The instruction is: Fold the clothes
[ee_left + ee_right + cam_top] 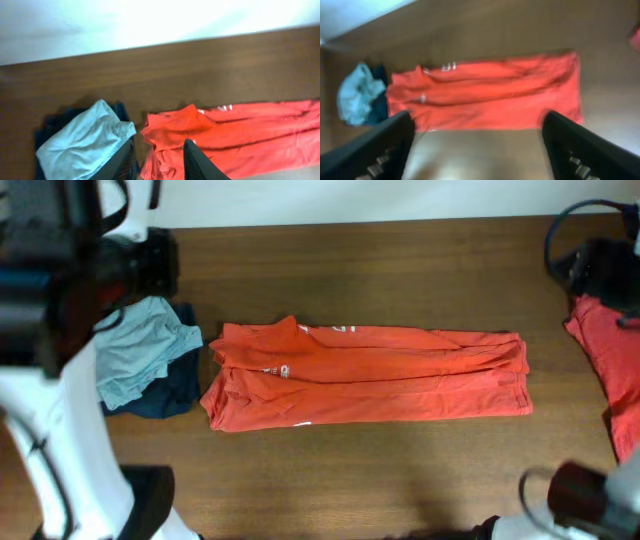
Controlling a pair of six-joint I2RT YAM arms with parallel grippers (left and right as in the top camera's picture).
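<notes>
T-shirt (370,375): red-orange, folded strip, frame centre
left claw (159,146): slightly apart, empty
right claw (477,119): wide apart, empty

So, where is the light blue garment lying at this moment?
The light blue garment lies at the left of the overhead view, on top of a dark navy garment, just left of the folded orange T-shirt.

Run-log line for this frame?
orange shirt: lengthwise-folded strip, laid flat | left tool: open, over collar end | right tool: open, empty | second orange shirt: far right, unfolded
</notes>
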